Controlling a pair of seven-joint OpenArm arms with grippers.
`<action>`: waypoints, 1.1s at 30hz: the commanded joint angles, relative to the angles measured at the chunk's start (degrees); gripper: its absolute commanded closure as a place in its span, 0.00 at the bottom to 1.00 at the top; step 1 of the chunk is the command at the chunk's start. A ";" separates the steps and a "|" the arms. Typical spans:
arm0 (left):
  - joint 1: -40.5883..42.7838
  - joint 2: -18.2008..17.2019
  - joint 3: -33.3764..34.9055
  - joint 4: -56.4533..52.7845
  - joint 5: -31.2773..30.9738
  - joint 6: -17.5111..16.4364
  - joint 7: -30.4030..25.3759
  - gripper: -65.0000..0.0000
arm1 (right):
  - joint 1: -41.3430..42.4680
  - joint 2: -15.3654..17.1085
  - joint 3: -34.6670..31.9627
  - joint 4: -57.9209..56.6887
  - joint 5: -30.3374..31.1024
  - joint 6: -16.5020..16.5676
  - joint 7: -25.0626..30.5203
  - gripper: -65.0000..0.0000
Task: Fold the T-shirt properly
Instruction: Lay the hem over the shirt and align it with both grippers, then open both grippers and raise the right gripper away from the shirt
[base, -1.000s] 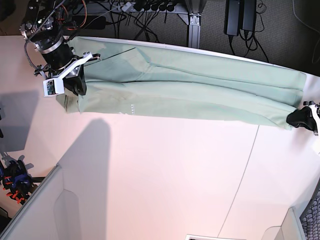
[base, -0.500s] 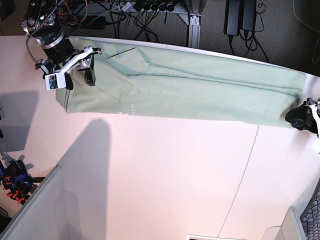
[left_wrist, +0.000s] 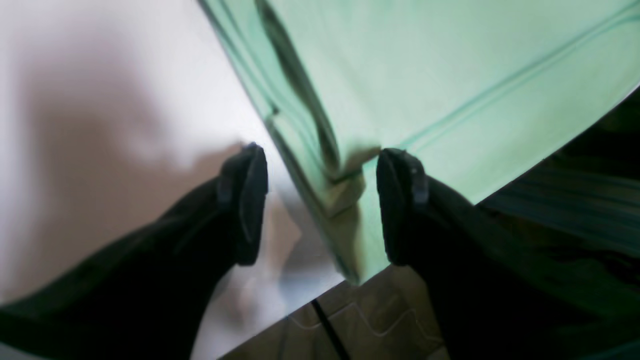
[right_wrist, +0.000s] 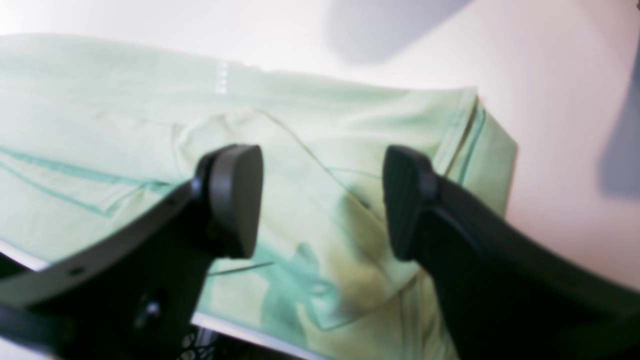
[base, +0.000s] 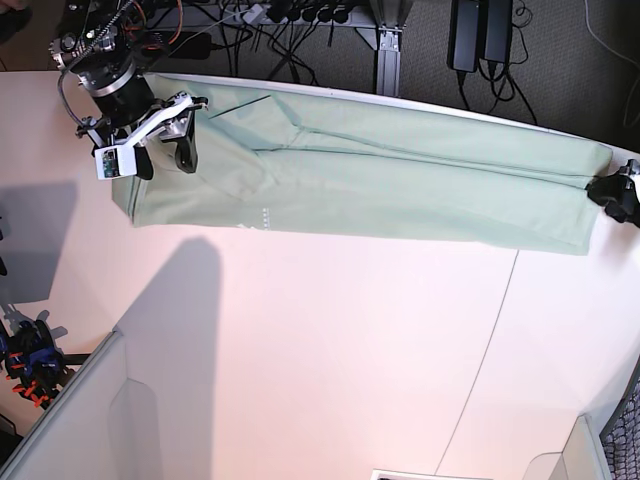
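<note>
Currently, the pale mint-green soft knit T-shirt is laid out as a long folded band along the far edge of the white tabletop, stretching from far left to far right. A small white printed mark is seen near its near edge. The right end effector is held spread above the shirt's left end, with nothing between its black ribbed pads. The left end effector is likewise spread wide at the shirt's right end, where a folded corner lies between the pads without being pinched.
</note>
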 joint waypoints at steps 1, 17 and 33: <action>-0.42 -1.55 -0.70 0.22 -0.50 -0.54 -0.90 0.41 | 0.26 0.61 0.52 0.83 0.31 -0.17 1.66 0.42; -0.35 3.89 -0.70 -1.53 1.46 -0.54 -3.74 0.41 | 0.24 0.00 0.52 0.83 0.33 -0.17 1.42 0.42; -0.33 7.74 -0.70 -3.19 -5.16 -0.54 -3.69 0.89 | 0.22 0.00 0.52 0.83 0.31 -0.17 1.40 0.42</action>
